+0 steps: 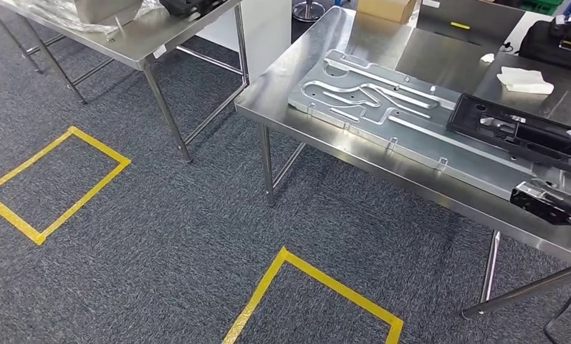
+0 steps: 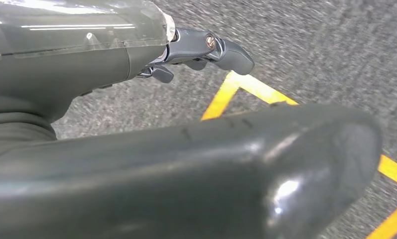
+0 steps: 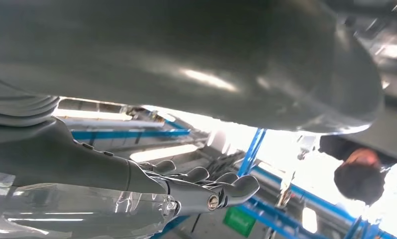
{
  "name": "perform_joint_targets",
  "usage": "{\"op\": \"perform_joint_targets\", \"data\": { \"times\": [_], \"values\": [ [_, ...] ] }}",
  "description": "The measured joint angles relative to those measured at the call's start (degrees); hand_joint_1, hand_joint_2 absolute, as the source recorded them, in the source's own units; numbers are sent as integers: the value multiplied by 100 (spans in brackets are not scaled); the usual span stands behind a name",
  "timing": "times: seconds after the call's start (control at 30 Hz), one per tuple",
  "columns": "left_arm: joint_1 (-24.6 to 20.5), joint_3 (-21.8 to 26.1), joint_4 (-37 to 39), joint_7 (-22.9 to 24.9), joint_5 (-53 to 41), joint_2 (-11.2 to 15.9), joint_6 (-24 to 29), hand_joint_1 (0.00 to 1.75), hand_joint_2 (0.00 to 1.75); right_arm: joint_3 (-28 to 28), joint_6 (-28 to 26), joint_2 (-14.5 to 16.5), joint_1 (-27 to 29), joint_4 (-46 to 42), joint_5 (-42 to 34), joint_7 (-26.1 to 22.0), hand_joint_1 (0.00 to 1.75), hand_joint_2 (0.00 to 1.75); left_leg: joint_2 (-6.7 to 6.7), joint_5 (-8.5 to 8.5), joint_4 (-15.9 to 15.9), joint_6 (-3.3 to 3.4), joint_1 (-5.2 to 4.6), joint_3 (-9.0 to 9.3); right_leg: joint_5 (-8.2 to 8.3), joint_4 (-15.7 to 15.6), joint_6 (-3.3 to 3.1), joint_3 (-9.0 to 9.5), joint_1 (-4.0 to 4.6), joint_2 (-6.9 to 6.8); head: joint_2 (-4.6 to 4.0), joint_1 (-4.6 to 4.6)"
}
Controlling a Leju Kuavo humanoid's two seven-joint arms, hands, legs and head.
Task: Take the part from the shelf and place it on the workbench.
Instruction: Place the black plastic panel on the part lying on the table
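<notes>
Can see the black part lying flat on the grey machined plate atop the steel workbench, its far end cut off by the head view's right edge. Can make out silver metal pieces inside its open frame shape. Find the right hand with fingers stretched loose and nothing in them, thumb a blurred grey mass up close. Find the left hand over carpet and yellow tape, fingers slack and bare, partly hidden behind its cover.
</notes>
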Motion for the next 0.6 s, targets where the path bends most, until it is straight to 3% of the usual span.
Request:
{"op": "perform_joint_targets", "data": {
  "times": [0.07, 0.13, 0.2, 0.27, 0.3, 0.37, 0.43, 0.47, 0.5, 0.53, 0.57, 0.6],
  "values": [
    [-2, 0, 0, -3, -14, 3, -5, 0, 0, 13, -28, 68, -1, 91, -18, -29, 0, 0, -1, 265, -584, -19, 35, 492, 102, 38, 56, -151, -19, -3, 0, 0],
    [-6, 0, 0, -8, -31, 9, -16, 0, 0, 8, -42, 90, 0, 134, -73, -54, 0, 0, -12, 285, -1406, 18, 24, 1045, 191, 57, 133, -245, -33, -12, 0, 0],
    [-1, 0, 0, -15, -43, 14, -31, 0, 0, 3, -34, 110, 1, 151, -142, -83, 0, 0, -25, 222, -1750, 97, -20, 1209, 286, 38, 223, -273, -41, -25, 0, 0],
    [9, 0, 0, -19, -50, 19, -43, 0, 0, 5, -16, 139, 18, 169, -188, -109, 0, 0, -19, 321, -1790, 205, -36, 1141, 345, 9, 307, -287, -60, -26, 0, -1],
    [11, 0, 0, -18, -51, 22, -46, 0, 0, 4, 0, 148, 31, 179, -207, -119, 0, 0, -8, 391, -1815, 266, -41, 1105, 260, 58, 332, -328, -72, -19, 0, -1],
    [11, 1, 0, -18, -49, 29, -43, 0, 0, 2, 59, 166, 50, 193, -270, -146, 0, 0, 17, 554, -1863, 359, -44, 976, -248, 537, 349, -518, -83, -4, 0, 0],
    [13, 2, 0, -18, -37, 36, -30, 0, 0, 4, 140, 202, 61, 203, -348, -195, 0, 0, 28, 693, -1854, 394, -78, 791, -774, 1322, 353, -730, -64, 6, 0, 1],
    [13, 2, 0, -18, -31, 37, -23, 0, 0, 9, 176, 232, 69, 211, -380, -218, 0, 0, 30, 757, -1841, 399, -94, 697, -850, 1601, 351, -755, -51, 11, 0, 1],
    [13, 2, 0, -18, -27, 37, -17, 0, 0, 16, 204, 267, 77, 219, -402, -233, 0, 0, 30, 812, -1823, 401, -108, 606, -805, 1711, 340, -697, -39, 15, 0, 1],
    [13, 2, 0, -18, -26, 37, -14, 0, 0, 24, 225, 300, 81, 226, -417, -242, 0, 0, 31, 866, -1797, 399, -119, 512, -665, 1587, 319, -511, -22, 17, 0, 1],
    [11, 2, 0, -18, -26, 37, -13, 0, 0, 30, 236, 326, 78, 229, -434, -252, 0, 0, 31, 914, -1766, 395, -126, 429, -527, 1287, 288, -233, -3, 18, 0, 1],
    [10, 2, 0, -18, -26, 34, -13, 0, 0, 33, 244, 342, 62, 231, -464, -269, 0, 0, 29, 957, -1730, 385, -137, 358, -489, 851, 245, 111, 29, 15, 0, 1]
  ]
}}
